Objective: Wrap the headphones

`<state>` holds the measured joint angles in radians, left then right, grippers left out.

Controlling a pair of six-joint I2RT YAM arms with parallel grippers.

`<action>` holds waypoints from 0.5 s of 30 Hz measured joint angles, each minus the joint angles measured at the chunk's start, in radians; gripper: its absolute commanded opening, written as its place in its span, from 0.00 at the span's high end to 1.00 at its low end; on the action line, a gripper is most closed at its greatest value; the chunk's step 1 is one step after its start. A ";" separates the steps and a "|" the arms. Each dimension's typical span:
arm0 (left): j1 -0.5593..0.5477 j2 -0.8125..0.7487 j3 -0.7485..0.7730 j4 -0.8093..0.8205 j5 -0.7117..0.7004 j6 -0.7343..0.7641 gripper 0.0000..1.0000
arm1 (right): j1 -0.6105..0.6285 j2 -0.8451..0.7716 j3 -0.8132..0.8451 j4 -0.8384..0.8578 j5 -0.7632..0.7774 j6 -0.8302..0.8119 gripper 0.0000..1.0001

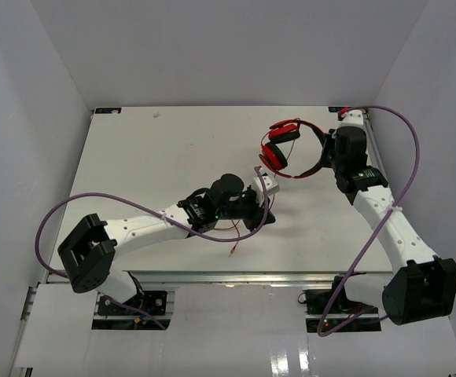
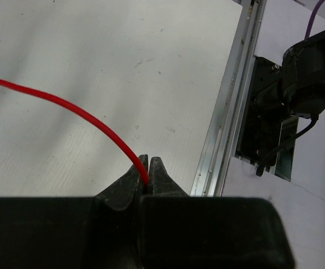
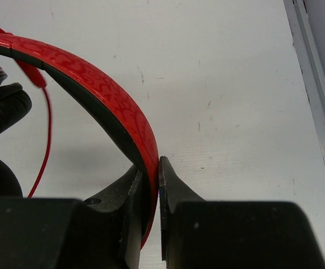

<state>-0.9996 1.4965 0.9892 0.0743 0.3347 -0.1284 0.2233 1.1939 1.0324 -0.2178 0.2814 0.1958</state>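
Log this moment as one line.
left gripper: shut on cord | right gripper: shut on headphones band

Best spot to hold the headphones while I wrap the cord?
The headband at mid-arch, approached from the side away from the ear cups, where the right gripper pinches it: it is thin and flat, while the padded cups are bulky.

I saw a white table, lightly scuffed and speckled, with an aluminium rail along one edge. The tail of the thin red cord lay near its front edge. Whether the headphones, at the far right, touched it, I couldn't tell.
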 measured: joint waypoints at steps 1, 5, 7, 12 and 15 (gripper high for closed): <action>-0.004 -0.004 0.006 -0.012 0.000 0.001 0.93 | 0.006 0.011 -0.001 0.006 0.013 -0.007 0.92; -0.014 -0.006 0.025 -0.057 0.002 0.006 0.93 | 0.013 0.043 0.000 0.025 0.047 -0.019 0.92; -0.021 -0.003 0.033 -0.082 0.002 0.008 0.93 | 0.013 0.059 0.004 0.033 0.062 -0.024 0.92; -0.055 0.020 0.086 -0.136 -0.006 0.014 0.93 | 0.028 0.090 0.005 0.056 0.083 -0.066 0.92; -0.068 0.029 0.148 -0.195 -0.018 0.036 0.93 | 0.067 0.091 -0.023 0.102 0.086 -0.130 0.92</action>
<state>-1.0680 1.5257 1.1376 -0.1210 0.3168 -0.0926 0.2902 1.2847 1.0091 -0.1156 0.3669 0.0661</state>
